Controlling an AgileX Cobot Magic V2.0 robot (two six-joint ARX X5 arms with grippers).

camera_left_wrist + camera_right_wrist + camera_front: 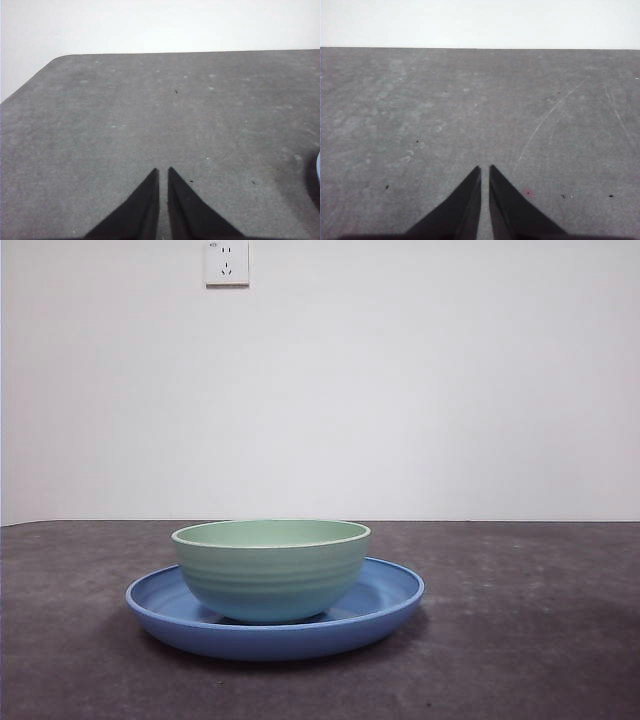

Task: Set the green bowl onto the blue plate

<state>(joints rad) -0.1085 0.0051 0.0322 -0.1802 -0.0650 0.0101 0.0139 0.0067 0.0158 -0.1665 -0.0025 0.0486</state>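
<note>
Green bowl (270, 570) upright on the blue plate (385, 600), roughly centred, rim level; plate flat on the dark grey counter (540, 640); white socket (226, 262) on the wall behind; left claw (163, 172) closed to a thin slit over bare counter, holding nothing; right claw (485, 170) likewise together, empty, away from the dishes.

Plain white wall (400, 390) behind, white power socket (226, 262) high up; dark grey speckled table (540, 640), faintly scratched, evenly lit.
</note>
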